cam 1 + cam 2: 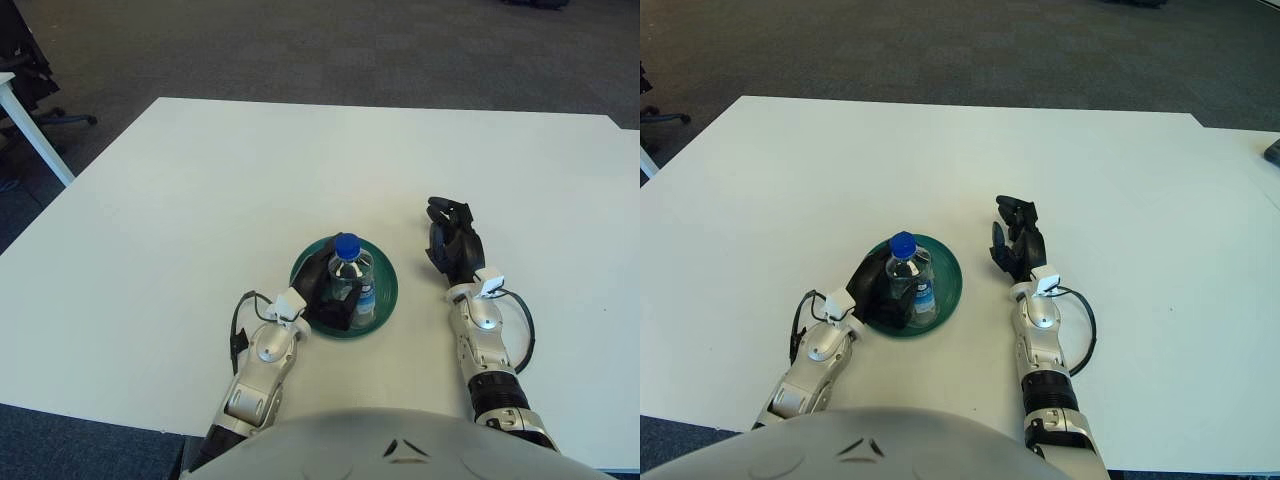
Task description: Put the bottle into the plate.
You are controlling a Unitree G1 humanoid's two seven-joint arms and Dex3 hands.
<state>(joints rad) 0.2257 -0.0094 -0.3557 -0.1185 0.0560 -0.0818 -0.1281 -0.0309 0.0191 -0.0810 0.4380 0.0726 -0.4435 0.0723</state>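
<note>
Bottle stands upright inside the green plate, the left hand wrapped around it from about eight o'clock, likely steadying it before release. It is clear plastic with a blue cap and pale label. At three o'clock, the right hand shows apart, fingers loosely spread, holding nothing.

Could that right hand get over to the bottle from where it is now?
Probably yes: the right hand shows beside the green plate, with bare table between. But the left hand already grips the bottle.
</note>
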